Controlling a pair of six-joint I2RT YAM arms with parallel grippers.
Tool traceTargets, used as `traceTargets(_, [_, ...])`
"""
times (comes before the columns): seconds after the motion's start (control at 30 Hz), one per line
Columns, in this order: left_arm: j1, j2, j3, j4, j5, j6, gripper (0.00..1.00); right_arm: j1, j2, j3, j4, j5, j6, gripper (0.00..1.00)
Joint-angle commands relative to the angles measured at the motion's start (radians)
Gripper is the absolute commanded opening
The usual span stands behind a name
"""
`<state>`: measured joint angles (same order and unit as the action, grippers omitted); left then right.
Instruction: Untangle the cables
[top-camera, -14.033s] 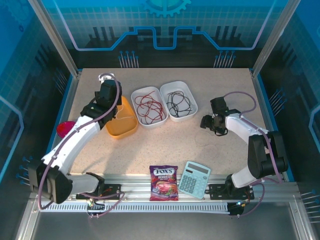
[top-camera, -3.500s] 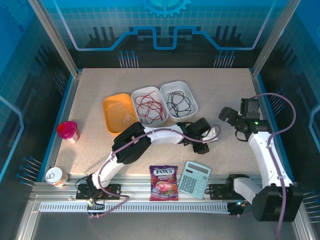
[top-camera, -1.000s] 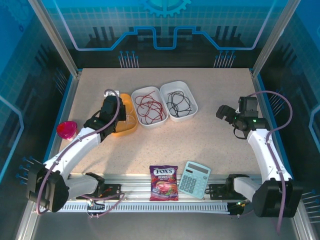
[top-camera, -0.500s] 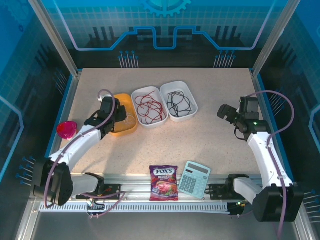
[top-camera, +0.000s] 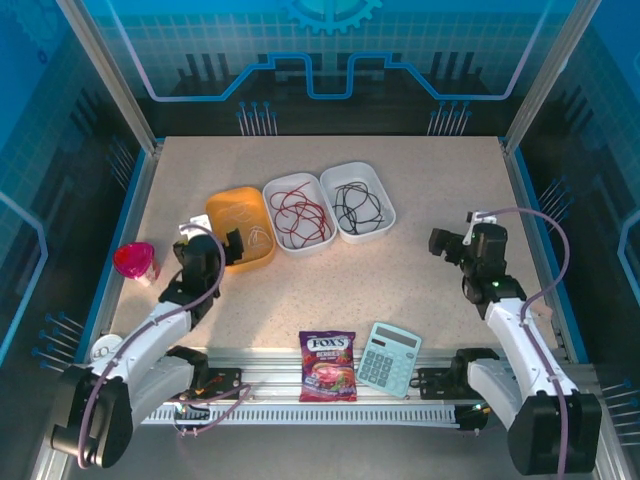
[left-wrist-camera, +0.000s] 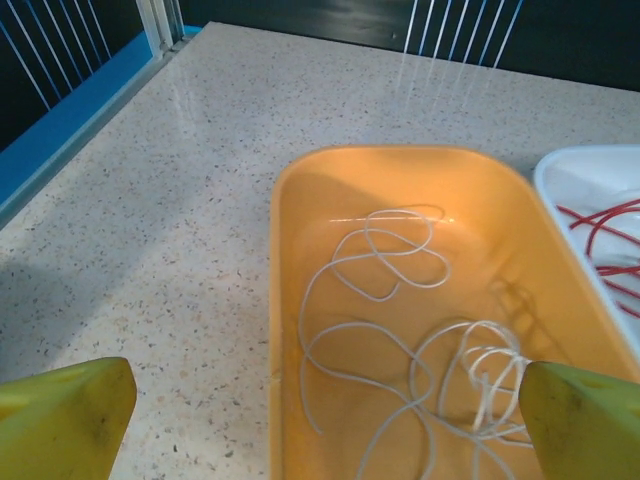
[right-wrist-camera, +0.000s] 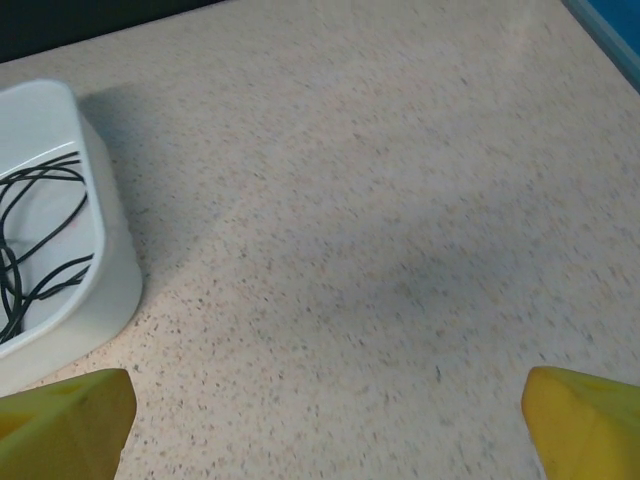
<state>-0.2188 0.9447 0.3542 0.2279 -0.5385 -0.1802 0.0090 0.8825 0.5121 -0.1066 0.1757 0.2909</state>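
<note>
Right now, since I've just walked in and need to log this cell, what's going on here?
Two robot arms are working on untangling cables. The pale cable lies in the orange tray, the red cable in the middle white tray, and the black cable in the right white tray. The left claw is open by the orange tray, and the right claw is open over the table. Neither holds anything.
</note>
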Motion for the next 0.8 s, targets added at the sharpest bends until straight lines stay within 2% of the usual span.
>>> traceTargets(0.0, [0.034,0.022,-0.081,0.381,-0.019,0.120,0.99,0.033,0.025,-0.073,0.309,-0.002,-0.133,1.00])
traceTargets(0.1, [0.079,0.066,-0.109,0.469,0.031,0.142,0.99,0.046,0.080,-0.141,0.505,-0.029,-0.195,1.00])
traceTargets(0.3, [0.142,0.249,-0.179,0.768,0.172,0.181,0.99,0.048,0.253,-0.159,0.699,-0.031,-0.245,1.00])
traceTargets(0.5, [0.142,0.418,-0.181,0.915,0.271,0.186,0.99,0.051,0.412,-0.167,0.891,-0.035,-0.267,1.00])
traceTargets(0.73, [0.148,0.653,-0.130,1.073,0.329,0.224,0.99,0.051,0.520,-0.187,1.017,-0.057,-0.277,1.00])
traceTargets(0.77, [0.152,0.639,-0.125,1.026,0.334,0.213,0.99,0.050,0.541,-0.197,1.052,-0.064,-0.279,1.00])
